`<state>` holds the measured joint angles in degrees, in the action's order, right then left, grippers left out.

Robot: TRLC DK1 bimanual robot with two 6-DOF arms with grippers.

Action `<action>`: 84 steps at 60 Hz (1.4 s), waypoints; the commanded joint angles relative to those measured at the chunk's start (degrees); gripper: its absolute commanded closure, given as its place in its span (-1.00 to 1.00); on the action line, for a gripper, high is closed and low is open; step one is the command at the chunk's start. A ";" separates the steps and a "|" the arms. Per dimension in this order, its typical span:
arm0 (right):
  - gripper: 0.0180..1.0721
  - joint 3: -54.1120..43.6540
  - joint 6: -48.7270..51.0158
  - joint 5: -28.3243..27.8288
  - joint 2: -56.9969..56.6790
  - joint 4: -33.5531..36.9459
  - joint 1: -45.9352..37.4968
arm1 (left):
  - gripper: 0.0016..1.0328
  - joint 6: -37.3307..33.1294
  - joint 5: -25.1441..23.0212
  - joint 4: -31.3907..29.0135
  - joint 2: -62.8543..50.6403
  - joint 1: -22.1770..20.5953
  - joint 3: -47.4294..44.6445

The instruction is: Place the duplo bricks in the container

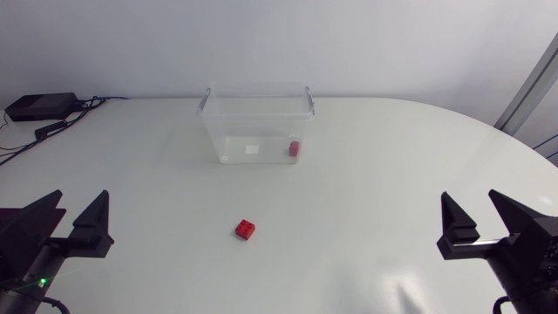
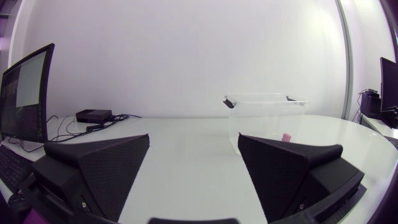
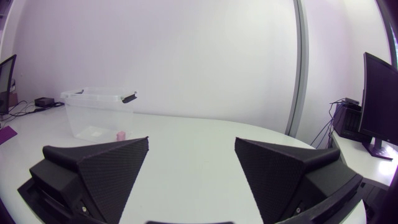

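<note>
Overhead, the scene reads as follows:

- Worktop (image 1: pixel 366 192): smooth, glossy white, with a rounded far edge.
- Container (image 1: pixel 257 122): a clear plastic tub, rectangular with rounded corners and a thicker rim. It has no lid and stands upright at the far middle of the worktop. Dark latch clips show at its rim in the left wrist view (image 2: pixel 267 115) and the right wrist view (image 3: pixel 99 112).
- Label (image 1: pixel 252 149): a pale square patch low on the container. Whether it carries print cannot be told.
- Stowed brick (image 1: pixel 294 148): small, red and blocky, lying on the container floor near the right wall. It shows pinkish through the clear wall from both wrists (image 2: pixel 286 136) (image 3: pixel 122 134).
- Loose brick (image 1: pixel 245 229): red moulded plastic with round studs on top. It lies on the bare worktop, well apart from the container and between the two arms.
- Left end effector (image 1: pixel 83 199): two matte black wedge fingers with a finely ribbed texture. They are spread wide and grip nothing, held well above the worktop at the near left and well apart from the loose brick (image 2: pixel 194 138).
- Right end effector (image 1: pixel 471 199): same make and texture, fingers likewise spread wide and empty, at the near right (image 3: pixel 191 142).
- Black box (image 1: pixel 39 106): flat and rectangular, at the far left corner, with dark cables trailing from it.
</note>
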<state>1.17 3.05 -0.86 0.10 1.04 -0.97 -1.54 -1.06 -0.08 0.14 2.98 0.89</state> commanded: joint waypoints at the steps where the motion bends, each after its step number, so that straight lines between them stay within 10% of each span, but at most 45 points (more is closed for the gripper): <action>1: -0.91 -1.17 0.29 -0.19 -0.36 -0.60 -0.52 | -0.93 0.22 0.01 0.16 0.74 -0.17 -0.89; 31: -0.91 -1.17 0.29 -0.19 -0.36 -0.60 -0.52 | -0.93 -2.68 0.01 1.83 0.74 0.80 -0.80; 54: -0.91 -1.17 0.38 -0.19 -0.36 -0.60 -0.52 | -0.92 -3.91 -0.35 -14.78 -26.77 -1.58 21.18; 84: -0.91 -1.17 0.38 -0.19 -0.36 -0.60 -0.52 | -0.92 -1.89 -0.52 -25.68 -65.71 -27.33 36.29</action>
<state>1.17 3.05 -0.86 0.10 1.04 -0.97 -4.51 -1.28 -25.12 -58.54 -21.69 35.51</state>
